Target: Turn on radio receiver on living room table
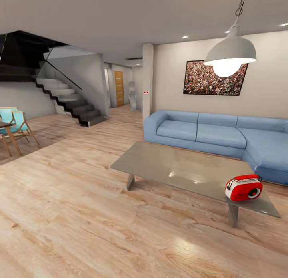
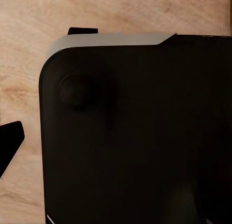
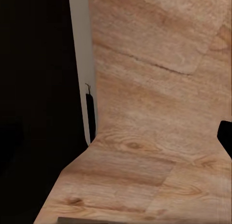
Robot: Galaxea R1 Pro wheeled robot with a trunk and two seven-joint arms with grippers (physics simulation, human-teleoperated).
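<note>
Claw state: can't tell for either arm. Left wrist view has a big dark rounded body w/ a grey top edge (image 2: 135, 132), prob. part of the robot itself, over wood floor (image 2: 29, 89); a dark tip at the edge (image 2: 10, 147) may be a finger, unclear. Right wrist view: dark mass w/ a pale edge strip (image 3: 82, 64) beside the floor, another dark bit at the frame edge. Nothing seems held, but jaws aren't readable.

Outward, head view: the radio receiver (image 1: 243, 187) sits on the tabletop (image 1: 176, 166), near its right-hand near corner, upright, dial face toward the camera & slightly right. Tabletop is low, glossy, otherwise bare. Blue sofa (image 1: 216, 134) behind it, crowd photo (image 1: 215, 78) on the wall, pendant lamp (image 1: 231, 54) overhead. Stairs (image 1: 68, 98) & a wooden chair (image 1: 18, 128) off to the left. Robot looks well apart from the tabletop, so approach not done yet.

Handling, as a guess: small rigid shell, likely light, so a push could slide it on that slick top, & it's near the edge. Best not to grab the thick red handle. Press the dial/switch side gently w/ one fingertip, from the front or top, maybe w/ the other claw bracing the back.
</note>
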